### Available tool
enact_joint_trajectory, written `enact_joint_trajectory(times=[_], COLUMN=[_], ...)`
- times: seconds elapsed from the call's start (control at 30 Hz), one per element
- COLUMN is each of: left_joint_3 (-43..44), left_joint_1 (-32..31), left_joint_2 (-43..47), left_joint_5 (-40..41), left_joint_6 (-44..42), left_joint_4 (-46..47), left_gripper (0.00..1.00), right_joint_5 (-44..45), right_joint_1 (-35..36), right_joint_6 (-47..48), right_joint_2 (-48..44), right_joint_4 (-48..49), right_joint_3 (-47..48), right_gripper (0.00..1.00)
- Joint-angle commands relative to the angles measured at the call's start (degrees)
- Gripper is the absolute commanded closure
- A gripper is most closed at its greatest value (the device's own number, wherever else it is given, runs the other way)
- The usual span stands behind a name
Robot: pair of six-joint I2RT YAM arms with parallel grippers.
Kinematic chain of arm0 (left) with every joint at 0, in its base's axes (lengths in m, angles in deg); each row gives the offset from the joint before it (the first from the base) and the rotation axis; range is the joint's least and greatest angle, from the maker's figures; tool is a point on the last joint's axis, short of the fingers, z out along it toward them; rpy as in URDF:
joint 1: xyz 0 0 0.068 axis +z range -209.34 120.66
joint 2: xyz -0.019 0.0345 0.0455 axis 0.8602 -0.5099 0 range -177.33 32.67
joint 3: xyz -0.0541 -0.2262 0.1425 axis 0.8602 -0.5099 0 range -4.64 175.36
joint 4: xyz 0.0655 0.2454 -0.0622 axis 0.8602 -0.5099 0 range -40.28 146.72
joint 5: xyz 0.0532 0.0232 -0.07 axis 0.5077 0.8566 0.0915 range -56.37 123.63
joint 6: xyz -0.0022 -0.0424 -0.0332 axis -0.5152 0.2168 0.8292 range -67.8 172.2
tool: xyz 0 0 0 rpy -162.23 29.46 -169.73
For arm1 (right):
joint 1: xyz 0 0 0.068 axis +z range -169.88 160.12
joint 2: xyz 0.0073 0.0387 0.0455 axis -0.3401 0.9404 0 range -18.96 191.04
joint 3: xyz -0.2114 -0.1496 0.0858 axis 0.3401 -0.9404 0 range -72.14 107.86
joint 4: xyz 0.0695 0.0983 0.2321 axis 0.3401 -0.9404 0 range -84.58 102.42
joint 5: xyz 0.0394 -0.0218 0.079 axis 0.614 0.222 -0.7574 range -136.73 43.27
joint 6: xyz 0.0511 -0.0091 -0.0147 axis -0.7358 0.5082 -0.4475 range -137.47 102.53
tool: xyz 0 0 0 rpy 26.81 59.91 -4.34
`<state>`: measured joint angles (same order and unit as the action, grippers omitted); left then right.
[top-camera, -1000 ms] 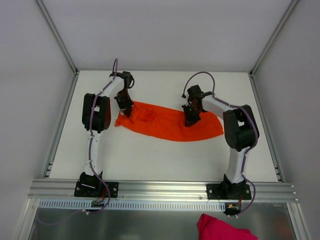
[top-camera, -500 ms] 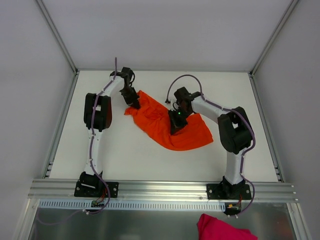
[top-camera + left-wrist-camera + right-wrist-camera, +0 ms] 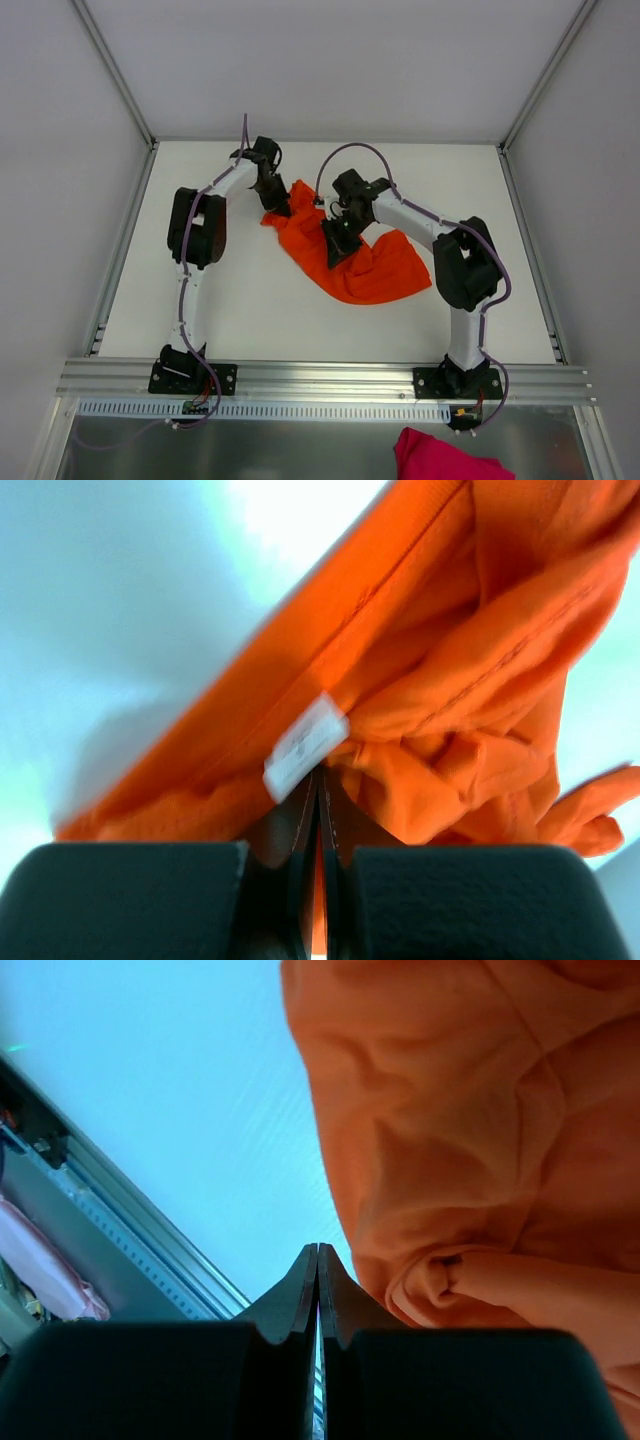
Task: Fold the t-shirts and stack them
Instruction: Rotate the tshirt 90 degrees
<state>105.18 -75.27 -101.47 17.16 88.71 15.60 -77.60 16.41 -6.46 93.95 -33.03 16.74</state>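
Far left of the top view: bare white worktop (image 3: 250, 300), with the left arm reaching out over it toward the far side. Left gripper (image 3: 277, 205) sits at the far left corner of the orange t-shirt (image 3: 370, 270). From the left wrist camera, this gripper (image 3: 318, 780) is fully closed, its fingers pressed together with a sliver of orange fabric caught between them. The small white neck label (image 3: 305, 745) lies right at the fingertips, and the collar seam runs up and to the right from there. The t-shirt (image 3: 450, 680) is heavily bunched on that side. Moving right: the shirt is crumpled, not flat, and runs diagonally from the left gripper toward the near right, where its widest part rests on the worktop. Right gripper (image 3: 335, 245) is over the shirt's middle, near the left gripper. In the right wrist view it (image 3: 317, 1250) is also closed tight. A roll of the t-shirt (image 3: 480, 1110) is bunched against its tips. It looks to be pinching an edge, but I cannot see the fold itself between the fingers. Near right, below the metal rail (image 3: 320, 375): a pink cloth (image 3: 445, 458), well apart from the orange shirt.
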Motion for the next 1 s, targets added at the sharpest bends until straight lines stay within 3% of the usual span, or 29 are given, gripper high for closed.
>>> enact_joint_trajectory(times=[0.0, 0.07, 0.23, 0.4, 0.53, 0.73, 0.9, 0.97], left_joint_3=[-2.32, -3.29, -3.91, -13.22, -16.74, -16.66, -17.01, -16.83], left_joint_1=[1.16, 1.25, 0.98, -2.18, -6.48, -7.72, -7.81, -7.81], left_joint_2=[10.56, 15.13, 20.06, 20.94, 19.28, 14.88, 13.83, 13.13], left_joint_5=[11.60, 13.12, 5.25, -0.49, -1.63, -2.60, -0.59, 1.34], left_joint_6=[-2.23, -3.89, -5.31, -4.26, -3.73, -2.59, -2.94, -2.85], left_joint_4=[2.62, 5.17, 7.63, 10.45, 10.45, 9.05, 6.77, 5.45], left_gripper=[1.00, 1.00, 1.00, 1.00, 1.00, 1.00, 1.00, 1.00], right_joint_5=[7.13, 12.12, 29.52, 46.14, 46.68, 47.13, 38.91, 36.86], right_joint_1=[-0.08, -0.08, -0.52, -3.05, -12.46, -27.05, -37.68, -38.49], right_joint_6=[1.48, 1.04, -2.64, -2.04, -3.97, -3.36, -4.06, -4.50], right_joint_2=[-2.86, -3.48, -4.80, 0.90, 3.02, 3.56, -2.94, -8.97], right_joint_4=[-2.36, -2.45, 1.66, 0.81, 0.37, -2.89, -3.33, -2.11], right_joint_3=[2.00, 2.35, 1.91, 8.66, 14.90, 21.25, 12.57, 3.30], right_gripper=[0.99, 0.99, 0.99, 0.99, 0.99, 0.99, 0.99, 0.99])
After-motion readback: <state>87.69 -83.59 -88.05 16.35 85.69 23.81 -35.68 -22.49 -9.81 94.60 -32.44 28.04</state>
